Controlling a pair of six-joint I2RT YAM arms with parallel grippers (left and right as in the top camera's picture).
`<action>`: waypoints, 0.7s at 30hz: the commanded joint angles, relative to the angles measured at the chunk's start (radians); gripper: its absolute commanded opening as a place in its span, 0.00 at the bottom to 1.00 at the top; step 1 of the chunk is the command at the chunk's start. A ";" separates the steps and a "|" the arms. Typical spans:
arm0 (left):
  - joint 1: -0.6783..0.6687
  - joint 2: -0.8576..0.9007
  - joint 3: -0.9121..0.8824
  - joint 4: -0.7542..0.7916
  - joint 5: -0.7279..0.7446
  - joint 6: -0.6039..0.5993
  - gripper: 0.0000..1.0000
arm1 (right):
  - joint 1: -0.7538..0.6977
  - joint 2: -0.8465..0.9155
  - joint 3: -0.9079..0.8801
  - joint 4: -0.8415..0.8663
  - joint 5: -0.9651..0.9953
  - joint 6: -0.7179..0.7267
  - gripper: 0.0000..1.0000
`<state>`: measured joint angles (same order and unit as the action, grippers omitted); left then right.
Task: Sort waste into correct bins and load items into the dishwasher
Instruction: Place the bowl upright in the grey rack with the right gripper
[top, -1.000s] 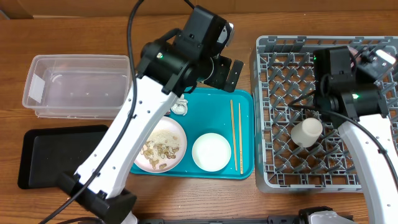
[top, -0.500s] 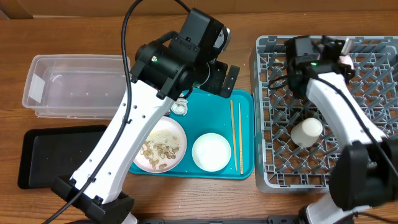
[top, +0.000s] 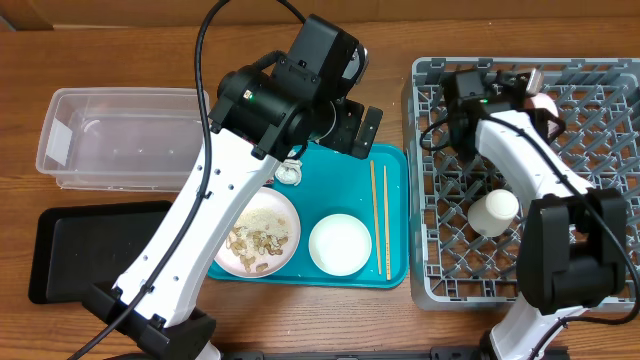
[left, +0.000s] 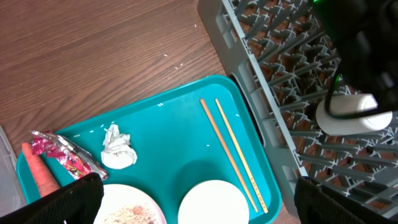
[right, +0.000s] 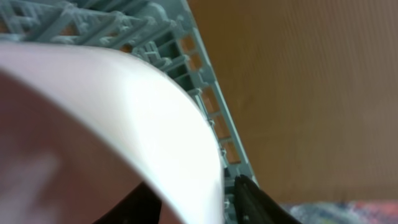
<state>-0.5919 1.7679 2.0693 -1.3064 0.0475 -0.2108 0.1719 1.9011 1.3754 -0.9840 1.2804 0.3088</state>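
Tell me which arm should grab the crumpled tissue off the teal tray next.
Left. The left gripper hangs open directly over the teal tray, tissue ball in view. The right gripper is away over the dish rack, a white object close against its fingers.

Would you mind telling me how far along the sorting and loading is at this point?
Done: one small white bowl lies in the grey rack. In hand: the right gripper seems to hold a white dish over that rack. Left: plate of scraps, another bowl, chopsticks, tissue, wrapper and carrot on the teal tray; clear tub and black tray look empty.
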 joint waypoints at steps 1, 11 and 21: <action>-0.001 -0.020 0.021 -0.002 -0.011 0.002 1.00 | 0.069 0.012 0.019 -0.022 -0.019 -0.002 0.55; 0.013 -0.020 0.021 -0.052 -0.056 0.005 1.00 | 0.150 -0.077 0.028 -0.103 -0.139 0.082 0.75; 0.076 -0.020 0.021 -0.191 -0.053 0.004 1.00 | 0.139 -0.452 0.071 -0.140 -0.652 0.085 0.87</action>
<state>-0.5377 1.7679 2.0693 -1.4681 0.0059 -0.2104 0.3202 1.5795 1.4021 -1.1126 0.8749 0.3763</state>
